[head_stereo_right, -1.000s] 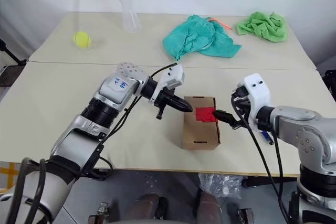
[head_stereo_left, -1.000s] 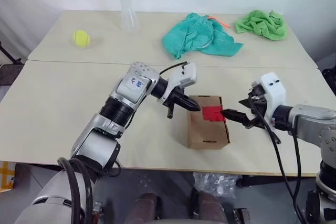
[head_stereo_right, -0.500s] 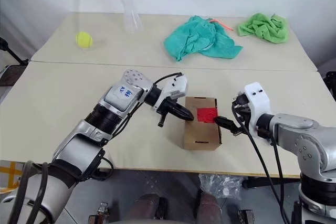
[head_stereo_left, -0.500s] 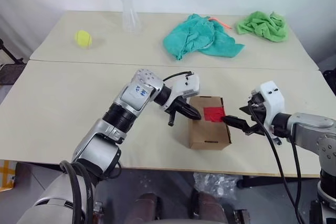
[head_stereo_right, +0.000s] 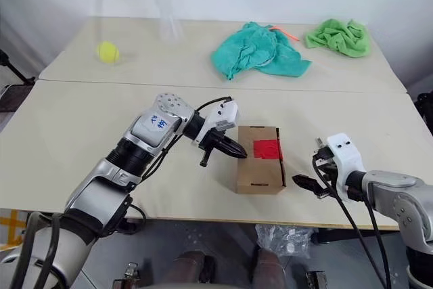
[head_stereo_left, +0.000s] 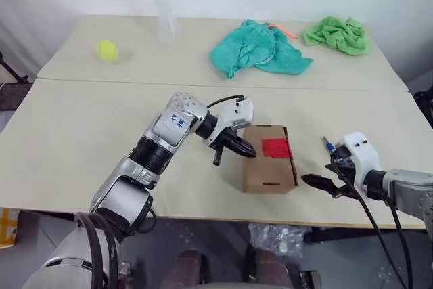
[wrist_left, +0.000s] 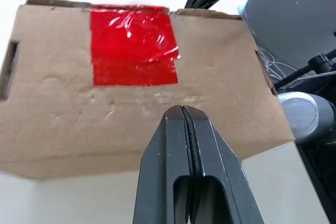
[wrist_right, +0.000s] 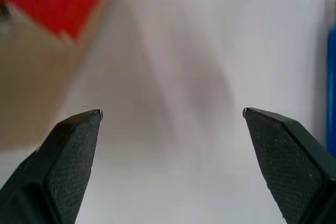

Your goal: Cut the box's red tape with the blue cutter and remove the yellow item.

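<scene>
Left pincer (head_stereo_left: 249,151) closed, empty, at carton's left top edge | right pincer (head_stereo_left: 323,186) wide open, empty, lower right | small brown cardboard box (head_stereo_left: 269,158) centre desk, red tape (head_stereo_left: 276,147) uncut | slim blue cutter (head_stereo_left: 327,145) right of box | risk: pressing left pincer could shove carton.

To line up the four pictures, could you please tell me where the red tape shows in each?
Left eye: red tape on the box top.
Right eye: same, centre.
Left wrist: upper middle.
Right wrist: corner, blurred.
Shared landmark: the box.
</scene>
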Controlling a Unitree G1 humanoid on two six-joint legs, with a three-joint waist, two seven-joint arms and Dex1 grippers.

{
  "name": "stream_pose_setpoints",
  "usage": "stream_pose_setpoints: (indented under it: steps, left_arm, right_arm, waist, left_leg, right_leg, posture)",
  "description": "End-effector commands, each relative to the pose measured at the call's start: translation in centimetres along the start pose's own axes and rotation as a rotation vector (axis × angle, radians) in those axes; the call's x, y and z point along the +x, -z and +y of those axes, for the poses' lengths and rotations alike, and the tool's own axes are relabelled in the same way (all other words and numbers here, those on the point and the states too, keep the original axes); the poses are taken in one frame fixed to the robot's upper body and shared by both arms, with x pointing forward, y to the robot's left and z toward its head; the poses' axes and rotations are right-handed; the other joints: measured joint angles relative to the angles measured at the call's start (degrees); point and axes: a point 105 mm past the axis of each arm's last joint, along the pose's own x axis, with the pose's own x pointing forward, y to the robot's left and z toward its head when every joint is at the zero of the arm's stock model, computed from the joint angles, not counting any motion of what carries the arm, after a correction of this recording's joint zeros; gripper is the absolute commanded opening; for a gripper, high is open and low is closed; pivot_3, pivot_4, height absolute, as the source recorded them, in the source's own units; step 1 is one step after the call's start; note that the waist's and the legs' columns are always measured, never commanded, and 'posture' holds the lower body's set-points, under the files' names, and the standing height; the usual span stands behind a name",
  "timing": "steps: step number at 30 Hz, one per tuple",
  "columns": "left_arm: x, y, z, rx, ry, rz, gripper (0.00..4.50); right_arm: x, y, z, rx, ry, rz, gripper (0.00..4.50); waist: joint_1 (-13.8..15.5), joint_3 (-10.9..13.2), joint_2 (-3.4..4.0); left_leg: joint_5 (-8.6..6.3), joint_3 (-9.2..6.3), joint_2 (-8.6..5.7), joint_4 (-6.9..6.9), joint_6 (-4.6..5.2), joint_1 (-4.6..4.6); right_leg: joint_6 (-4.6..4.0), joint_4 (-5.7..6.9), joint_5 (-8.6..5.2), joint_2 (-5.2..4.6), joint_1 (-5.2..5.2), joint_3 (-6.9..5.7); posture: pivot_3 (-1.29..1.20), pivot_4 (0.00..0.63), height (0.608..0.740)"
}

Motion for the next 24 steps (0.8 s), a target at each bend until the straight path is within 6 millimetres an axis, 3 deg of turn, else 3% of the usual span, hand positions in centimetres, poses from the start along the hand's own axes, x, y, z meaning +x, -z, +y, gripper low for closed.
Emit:
stream_pose_setpoints:
  steps: [1,6,11,18,24]
  left_arm:
    - [0.6,1.5,-0.2,-0.040,0.007,0.049,0.00]
    - [0.6,1.3,0.1,-0.040,-0.004,0.044,0.00]
    - [0.7,1.2,0.4,-0.041,-0.013,0.040,0.00]
    - [0.8,0.7,0.5,-0.035,-0.011,0.031,0.00]
    - [0.7,0.6,0.5,-0.034,-0.014,0.027,0.00]
  right_arm:
    - [-0.3,-0.5,-0.2,-0.041,0.011,-0.019,4.48]
    - [-0.9,-2.6,0.1,-0.042,0.000,-0.098,4.48]
    - [-1.3,-5.5,1.9,0.002,-0.090,-0.223,4.48]
    - [0.3,-4.6,2.4,0.048,-0.114,-0.144,4.48]
    - [0.1,-3.5,1.8,0.054,-0.095,-0.101,4.48]
  waist:
    - [0.0,0.0,0.00]
    - [0.0,0.0,0.00]
    - [0.2,0.0,0.01]
    - [0.4,0.0,0.02]
    - [0.5,0.0,0.02]
  left_leg:
    - [0.01,0.00,0.03,0.00,-0.01,0.01]
    - [0.01,0.00,0.03,0.01,-0.02,0.00]
    - [0.01,-0.01,0.04,0.03,-0.04,0.00]
    - [-0.02,-0.05,-0.02,0.03,-0.04,-0.02]
    - [-0.02,-0.05,-0.01,0.04,-0.04,-0.01]
  right_leg:
    - [0.00,0.00,0.00,0.02,0.00,-0.01]
    - [0.00,0.01,0.00,0.01,-0.01,0.01]
    - [-0.01,0.01,0.00,0.00,-0.01,0.01]
    - [-0.02,0.01,0.01,-0.05,-0.02,0.02]
    - [-0.02,0.02,0.01,-0.03,-0.01,0.01]
  posture:
    - [0.00,0.150,0.740]
    - [0.00,0.150,0.740]
    - [0.00,0.150,0.740]
    - [0.00,0.150,0.740]
    - [0.00,0.150,0.740]
